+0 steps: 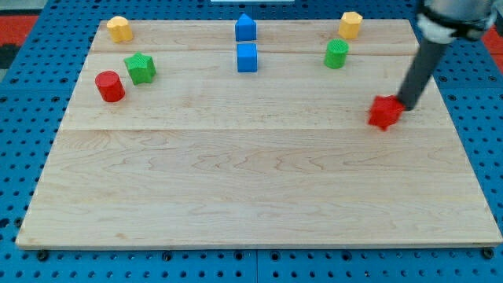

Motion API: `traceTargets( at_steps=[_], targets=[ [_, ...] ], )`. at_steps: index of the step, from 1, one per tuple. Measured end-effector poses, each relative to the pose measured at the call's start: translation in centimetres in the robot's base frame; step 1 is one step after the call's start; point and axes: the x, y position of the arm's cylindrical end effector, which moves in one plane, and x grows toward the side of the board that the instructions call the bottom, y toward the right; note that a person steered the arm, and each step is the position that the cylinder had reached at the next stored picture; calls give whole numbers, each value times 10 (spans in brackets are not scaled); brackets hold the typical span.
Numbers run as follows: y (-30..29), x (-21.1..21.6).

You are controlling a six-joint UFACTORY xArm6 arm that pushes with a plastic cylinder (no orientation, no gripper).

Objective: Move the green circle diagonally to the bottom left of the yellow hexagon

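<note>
The green circle point(336, 54) sits near the view's top right, just below and left of the yellow hexagon point(350, 25). My tip point(408, 104) rests on the board at the right, touching the upper right side of a red block point(384, 112). The tip is well below and right of the green circle.
A wooden board point(251, 196) lies on a blue pegboard. A yellow block point(119, 29), a green star point(140, 68) and a red cylinder point(110, 86) sit at the top left. Two blue blocks point(246, 27) point(247, 58) sit at the top centre.
</note>
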Motion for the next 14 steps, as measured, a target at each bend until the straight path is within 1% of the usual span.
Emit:
traceTargets(
  at_steps=[1, 2, 3, 4, 5, 7, 8, 9, 10, 11, 12, 13, 14],
  targets=[
    [18, -32],
    [25, -102],
    [-48, -140],
    [-115, -140],
    [-161, -127],
    [-172, -123],
    [-201, -123],
    [-209, -107],
    [-151, -136],
    [-126, -90],
    [-199, -28],
    [-195, -30],
    [-182, -60]
  ],
)
